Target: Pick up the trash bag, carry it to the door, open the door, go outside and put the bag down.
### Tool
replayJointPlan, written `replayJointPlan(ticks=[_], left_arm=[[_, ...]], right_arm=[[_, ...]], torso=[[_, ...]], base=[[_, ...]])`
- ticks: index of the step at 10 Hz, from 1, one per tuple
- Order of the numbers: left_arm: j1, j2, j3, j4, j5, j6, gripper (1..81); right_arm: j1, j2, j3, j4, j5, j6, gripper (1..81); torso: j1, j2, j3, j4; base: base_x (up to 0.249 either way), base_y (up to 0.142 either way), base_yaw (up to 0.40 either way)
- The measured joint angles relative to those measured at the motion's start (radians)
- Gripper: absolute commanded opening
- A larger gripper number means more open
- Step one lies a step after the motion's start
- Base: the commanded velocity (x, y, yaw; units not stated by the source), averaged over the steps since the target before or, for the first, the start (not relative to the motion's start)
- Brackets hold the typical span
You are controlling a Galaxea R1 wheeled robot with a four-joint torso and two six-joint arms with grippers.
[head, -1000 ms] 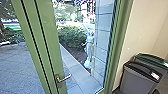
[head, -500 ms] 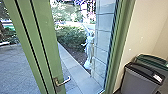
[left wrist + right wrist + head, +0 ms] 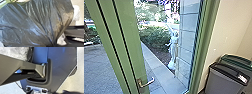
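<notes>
Couple of bins chilling indoors, garden statue posing outside
So a gray bin [image 3: 224, 81] with a dark lid is standing by the cream wall [image 3: 227, 25], over on the right, and its lid is showing off a white label [image 3: 243, 78]; a green-topped bin [image 3: 236, 59] is sitting just behind it; outside, a pale statue of a figure [image 3: 173, 47] is standing upright near a pale blocky wall [image 3: 186, 32]; a leafy hedge [image 3: 152, 35] is growing beyond a dark soil bed [image 3: 162, 55]; a strip of light slabs [image 3: 155, 63] is running alongside that bed, and gray paving [image 3: 100, 61] is spreading out to the left.
</notes>
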Motion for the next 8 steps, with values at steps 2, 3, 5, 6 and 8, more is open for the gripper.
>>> replayJointPlan(ticks=[2, 3, 5, 6, 8], left_arm=[[-0.001, 0.0, 0.0, 0.0, 0.001, 0.0, 1.0], [0.0, 0.0, 0.0, 0.0, 0.001, 0.0, 1.0], [0.0, 0.0, 0.0, 0.0, 0.001, 0.0, 1.0], [0.0, 0.0, 0.0, 0.0, 0.002, 0.0, 1.0], [0.0, 0.0, 0.0, 0.0, 0.003, 0.0, 1.0]], right_arm=[[0.0, 0.0, 0.0, 0.0, 0.0, 0.0, 81.1], [0.0, 0.0, 0.0, 0.0, 0.0, 0.0, 81.1], [0.0, 0.0, 0.0, 0.0, 0.0, 0.0, 81.1], [0.0, 0.0, 0.0, 0.0, 0.0, 0.0, 81.1], [0.0, 0.0, 0.0, 0.0, 0.0, 0.0, 81.1]], torso=[[0.0, 0.0, 0.0, 0.0], [0.0, 0.0, 0.0, 0.0], [0.0, 0.0, 0.0, 0.0], [0.0, 0.0, 0.0, 0.0], [0.0, 0.0, 0.0, 0.0]], base=[[0.0, 0.0, 0.0], [0.0, 0.0, 0.0], [0.0, 0.0, 0.0], [0.0, 0.0, 0.0], [0.0, 0.0, 0.0]])
